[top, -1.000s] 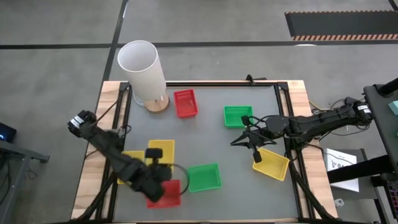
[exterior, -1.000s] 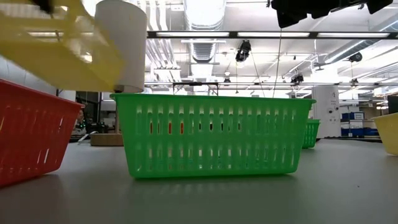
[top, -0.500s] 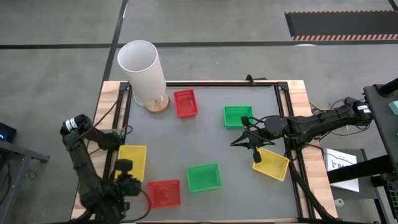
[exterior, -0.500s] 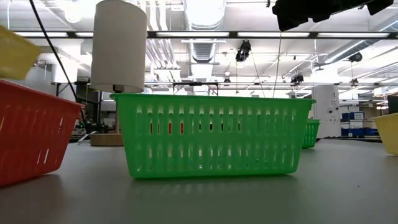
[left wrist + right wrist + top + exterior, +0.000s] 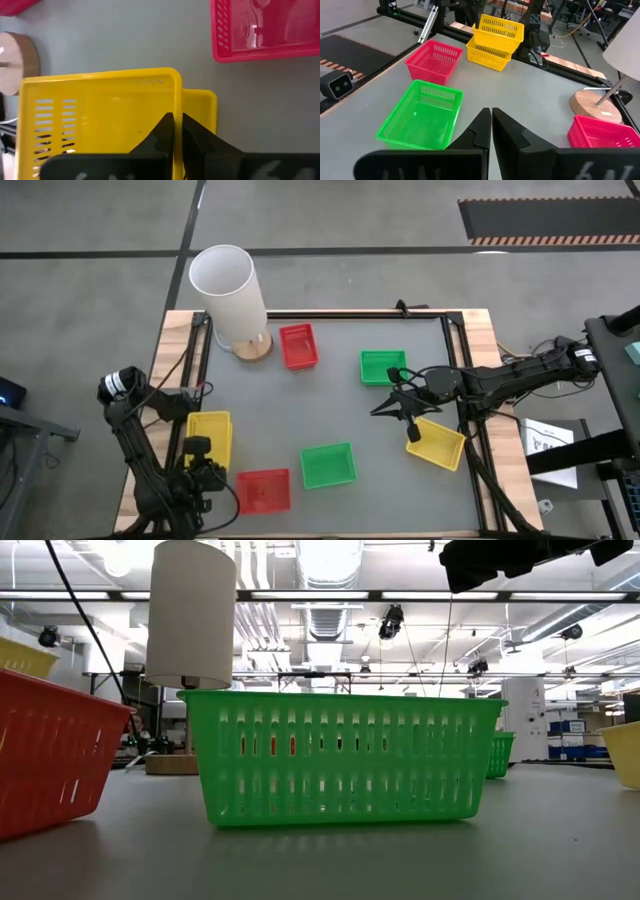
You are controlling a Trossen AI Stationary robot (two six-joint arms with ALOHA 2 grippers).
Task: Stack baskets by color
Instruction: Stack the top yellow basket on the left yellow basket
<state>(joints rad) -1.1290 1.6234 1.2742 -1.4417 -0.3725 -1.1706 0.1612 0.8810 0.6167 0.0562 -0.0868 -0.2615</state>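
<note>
My left gripper (image 5: 203,462) is near the table's left edge, shut on a yellow basket (image 5: 100,120). It holds it just over a second yellow basket (image 5: 489,56), a little offset from it; whether the two touch I cannot tell. A red basket (image 5: 263,489) and a green basket (image 5: 328,464) rest on their bases near the front. Another red basket (image 5: 298,345) and another green one (image 5: 383,366) lie farther back. A third yellow basket (image 5: 435,443) lies at the right. My right gripper (image 5: 385,408) hovers shut above the table beside the far green basket, holding nothing. My left gripper pinches one wall of the upper yellow basket at its rim (image 5: 177,102), one finger (image 5: 159,136) inside the basket and the other outside. The fingers come steeply from above. The basket hangs about level, open side up, over the lower yellow basket (image 5: 201,106).
A tall white cylinder (image 5: 228,290) on a round wooden base (image 5: 252,348) stands at the far left. A black frame (image 5: 455,370) runs round the grey table top. Bare table lies in the middle between the baskets.
My left gripper has carried the yellow basket from above the near red basket toward the table's left edge and down, bringing it over the other yellow basket. It has stayed shut on it.
</note>
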